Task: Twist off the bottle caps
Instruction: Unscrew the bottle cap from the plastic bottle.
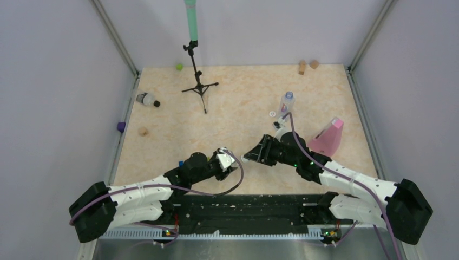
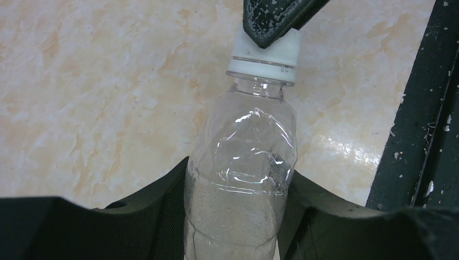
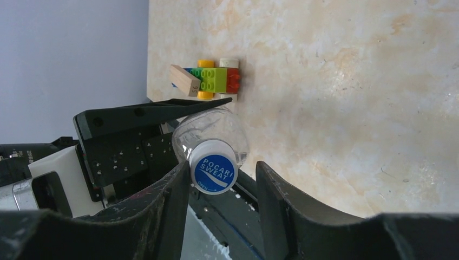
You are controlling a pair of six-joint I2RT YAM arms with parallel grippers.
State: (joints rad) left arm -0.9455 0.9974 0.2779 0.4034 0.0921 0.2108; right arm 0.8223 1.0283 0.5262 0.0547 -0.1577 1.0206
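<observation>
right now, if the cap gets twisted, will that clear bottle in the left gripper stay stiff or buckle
Probably buckles: the clear bottle has thin, creased walls where the left gripper clamps it. No liquid level shows, so it is likely light. Its smooth plastic might slip round as the white cap turns.

held bottle [image 2: 241, 179] near middle of tabletop [image 1: 243, 92], gripped in left pincer [image 1: 233, 161], cap end pointing right. its cap [image 3: 214, 173] between fingers of right pincer [image 1: 247, 157], pincers facing each other. second bottle [image 1: 287, 103] upright, far and right of pincers; loose cap [image 1: 272, 114] just left of it. third bottle [image 1: 147, 99] on side at far left edge. tripod [image 1: 199, 86] far, left of centre. wedge [image 1: 329, 138] right, beyond right arm.
</observation>
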